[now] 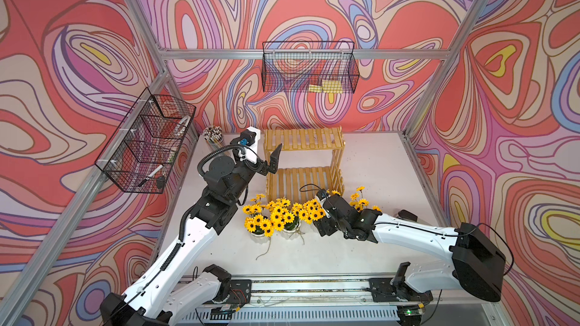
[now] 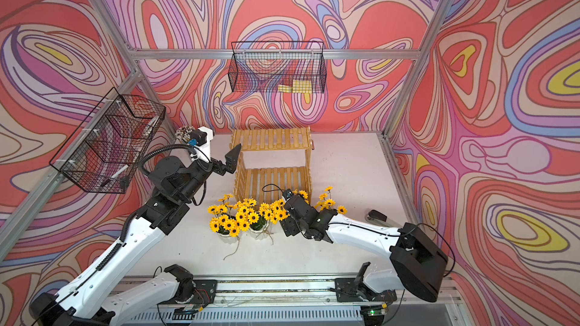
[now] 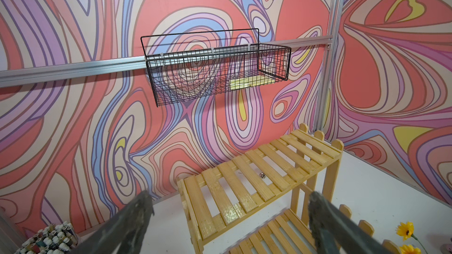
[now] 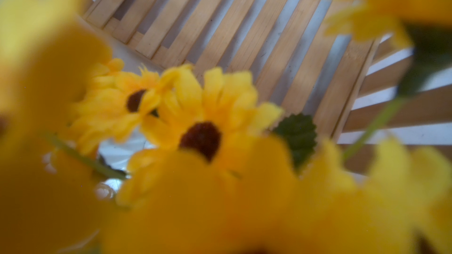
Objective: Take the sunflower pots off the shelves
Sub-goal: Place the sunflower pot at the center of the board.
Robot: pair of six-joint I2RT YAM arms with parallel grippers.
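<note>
1. Sitting on the table (image 1: 376,183) just in front of the shelves (image 1: 303,144), the sunflower pots (image 1: 276,217) are bunched together; both tiers are bare.
2. Left gripper (image 1: 273,163) spread wide, empty, beside the top tier's end.
3. Right gripper (image 1: 315,217) buried in flowers (image 4: 203,128); jaws hidden, can't tell.
4. Pots likely light, rigid, top-heavy; flowers soft. Grip the white pot wall, not the stems; twine (image 1: 266,250) may snag.

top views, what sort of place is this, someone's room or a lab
Probably a staged robot test cell, not a real room: printed swirl walls sit inside a bare aluminium frame, and two robot arms are mounted on a rail at the front.
</note>
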